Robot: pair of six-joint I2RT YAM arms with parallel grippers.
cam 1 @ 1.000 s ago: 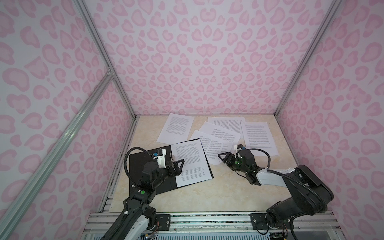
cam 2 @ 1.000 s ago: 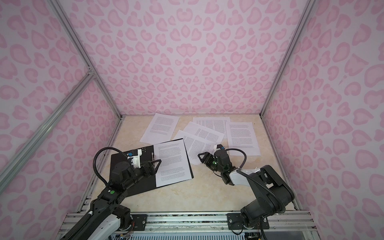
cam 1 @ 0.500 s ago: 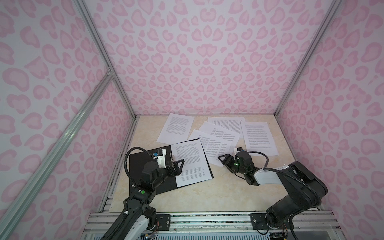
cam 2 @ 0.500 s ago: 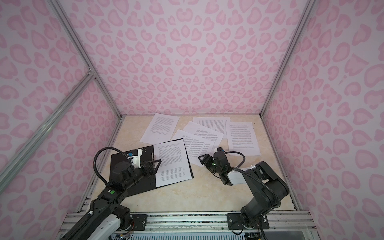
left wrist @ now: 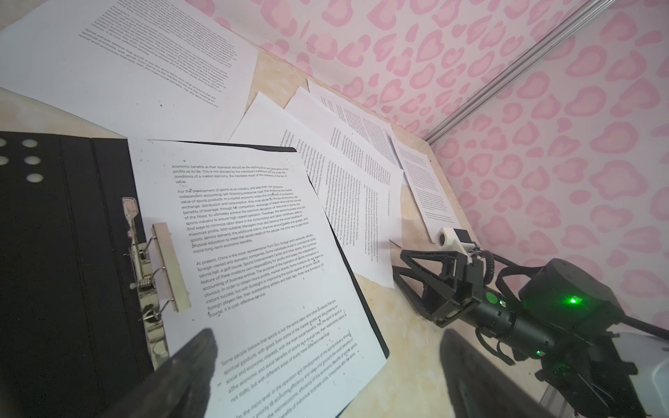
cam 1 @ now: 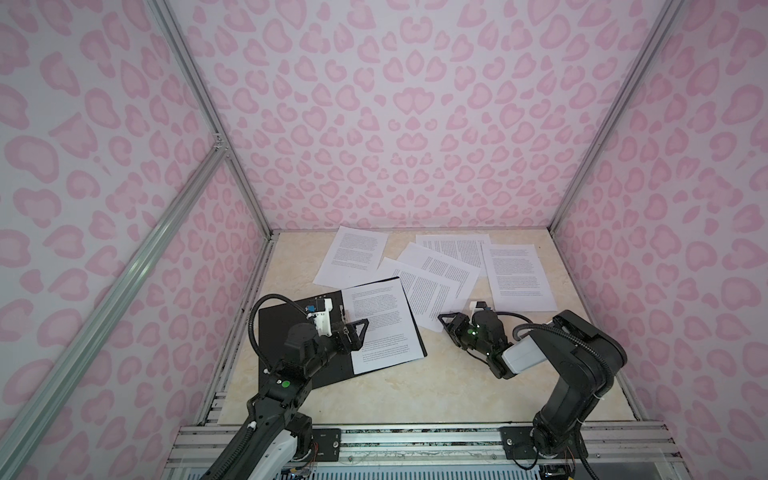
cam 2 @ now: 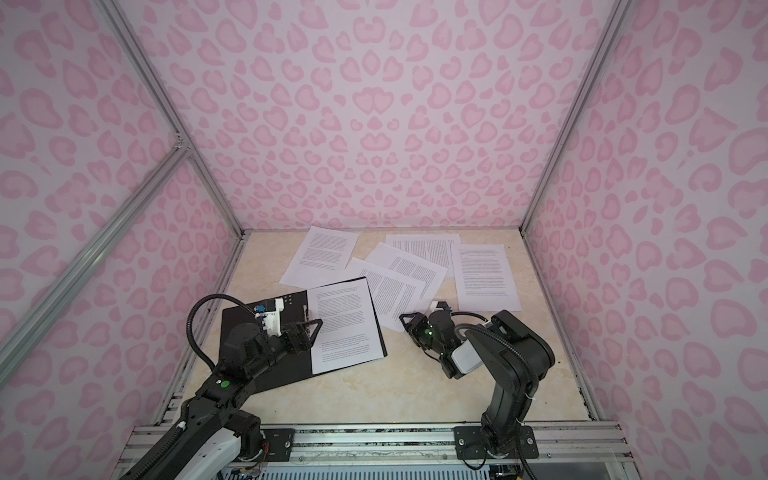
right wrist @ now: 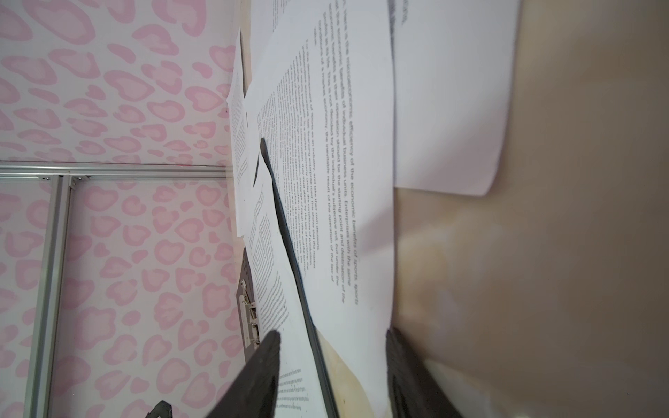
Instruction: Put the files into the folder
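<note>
Five loose files (cam 1: 428, 299): pinch the nearest flat and you crumple it.
Right gripper (cam 1: 444, 322): half-open at its corner.
Left gripper (cam 1: 353, 320): wide, empty.

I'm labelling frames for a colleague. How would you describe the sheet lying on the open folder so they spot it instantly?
Find the open black folder at the left front of the beige tabletop. A white printed paper sheet covers its right half, beside the metal clip. It alone lies on black; the other sheets lie on the tabletop.
</note>
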